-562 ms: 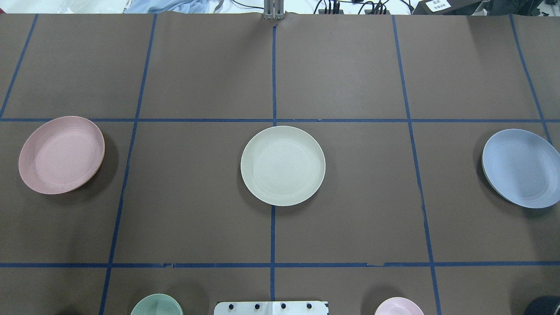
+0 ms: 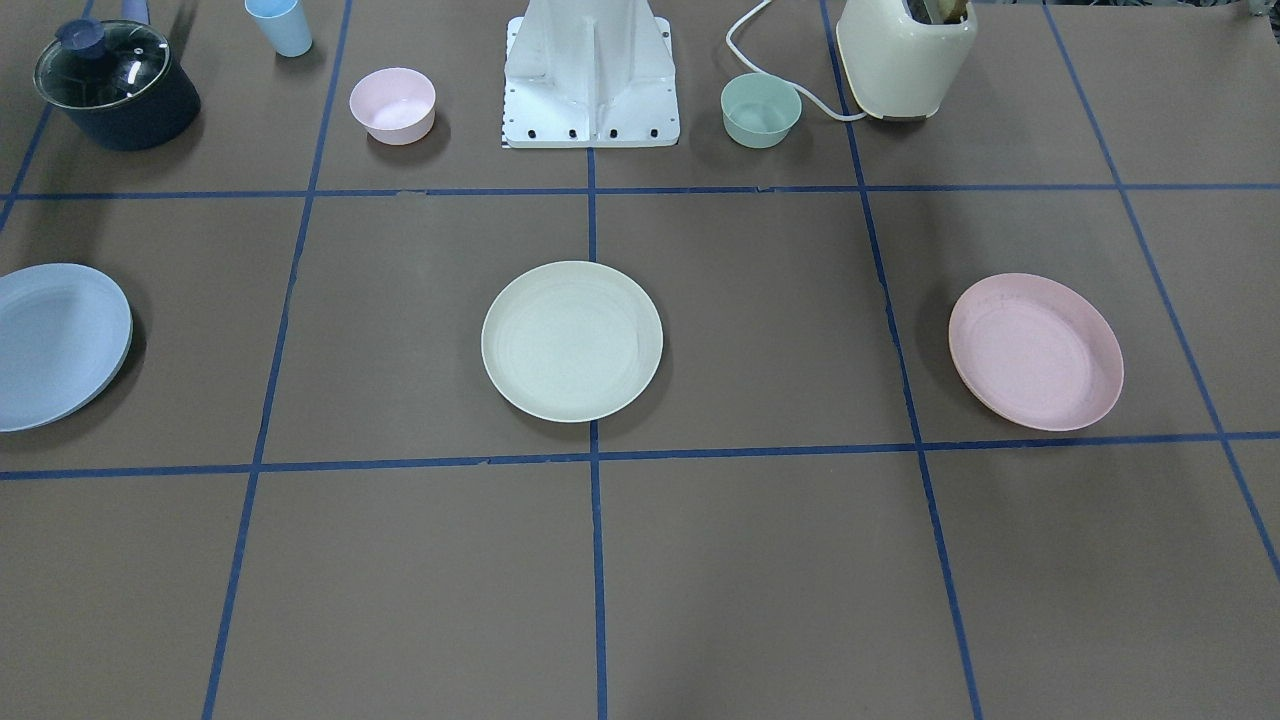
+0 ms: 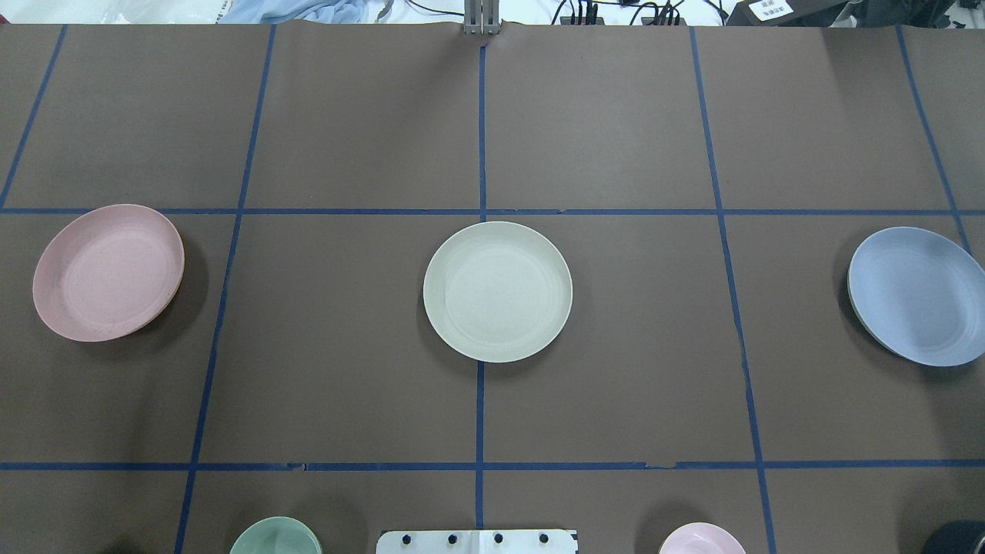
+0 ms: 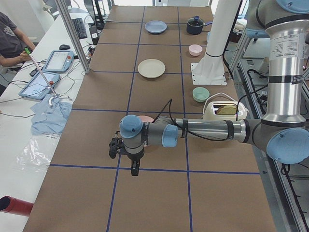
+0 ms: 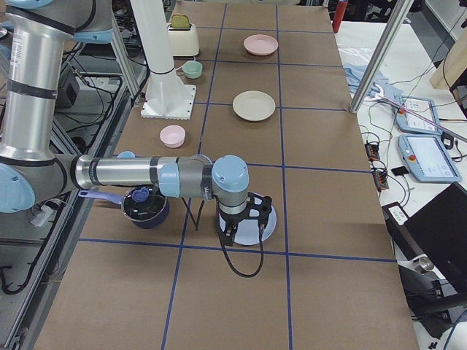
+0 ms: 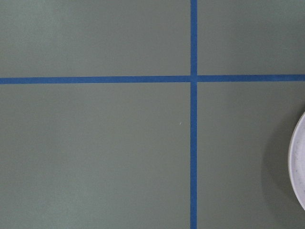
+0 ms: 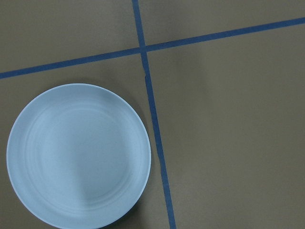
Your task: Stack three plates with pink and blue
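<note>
The cream-white plate (image 2: 572, 341) lies at the table's middle. The pink plate (image 2: 1035, 351) lies on the robot's left side and the blue plate (image 2: 55, 343) on its right, each apart from the cream one. No gripper shows in the overhead or front views. In the exterior left view my left gripper (image 4: 115, 149) hangs beside the pink plate (image 4: 145, 118), whose rim (image 6: 299, 167) edges the left wrist view. In the exterior right view my right gripper (image 5: 248, 211) hangs over the blue plate (image 5: 264, 227), which takes up the lower left of the right wrist view (image 7: 78, 155). I cannot tell whether either gripper is open.
Along the robot's side of the table stand a dark lidded pot (image 2: 115, 85), a light-blue cup (image 2: 280, 25), a small pink bowl (image 2: 393, 105), the robot base (image 2: 592, 80), a green bowl (image 2: 761, 109) and a cream toaster (image 2: 905, 55).
</note>
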`<state>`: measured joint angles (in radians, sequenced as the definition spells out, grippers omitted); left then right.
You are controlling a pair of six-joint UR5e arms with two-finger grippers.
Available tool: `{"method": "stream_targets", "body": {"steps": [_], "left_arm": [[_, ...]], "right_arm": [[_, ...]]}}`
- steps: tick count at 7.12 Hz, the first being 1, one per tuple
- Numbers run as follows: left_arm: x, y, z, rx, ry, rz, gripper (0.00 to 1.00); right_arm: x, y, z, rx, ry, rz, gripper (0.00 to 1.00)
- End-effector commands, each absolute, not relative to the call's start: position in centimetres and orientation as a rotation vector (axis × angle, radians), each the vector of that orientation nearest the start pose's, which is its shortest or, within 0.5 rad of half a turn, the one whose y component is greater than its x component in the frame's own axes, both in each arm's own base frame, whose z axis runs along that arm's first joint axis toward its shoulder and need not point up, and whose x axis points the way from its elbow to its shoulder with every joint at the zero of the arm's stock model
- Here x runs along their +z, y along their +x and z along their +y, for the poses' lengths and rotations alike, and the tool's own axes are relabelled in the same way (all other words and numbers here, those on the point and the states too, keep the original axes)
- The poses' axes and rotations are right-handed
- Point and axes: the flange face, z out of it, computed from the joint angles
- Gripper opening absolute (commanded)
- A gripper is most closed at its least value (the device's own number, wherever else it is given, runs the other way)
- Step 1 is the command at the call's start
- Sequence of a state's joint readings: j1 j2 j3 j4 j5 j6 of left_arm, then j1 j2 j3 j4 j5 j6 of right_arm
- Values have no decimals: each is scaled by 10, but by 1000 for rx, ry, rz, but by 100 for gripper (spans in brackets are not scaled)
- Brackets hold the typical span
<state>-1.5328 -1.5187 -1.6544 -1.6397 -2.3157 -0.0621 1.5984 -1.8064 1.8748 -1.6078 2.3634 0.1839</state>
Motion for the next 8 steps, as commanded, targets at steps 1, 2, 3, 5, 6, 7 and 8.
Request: {"method": "stream_targets", "body": {"steps": [1,2,3,5,6,7,8], "left_arm": [[621,-43,-489,48,143,759,100],[613,-41,-495,73,179,761,100],[621,-33,-499,102,238,778,100],[653,-12,-495,100,205,930,100],[654,14,-506,32,157,969,100],[648,46,-502,-75,116,994,100],[656,69,-478,-122,126,1005,100]], "right_arm": [[616,71,-392,191,-39,-815,100],[610,71,-395,191,-29,-818,100],[602,71,-411,171,16,-824,100],[605,67,-413,169,6,-830,100],[612,67,-412,170,-5,-829,100],[614,66,-412,170,-8,-829,100],[613,65,-412,168,-9,-829,100]]}}
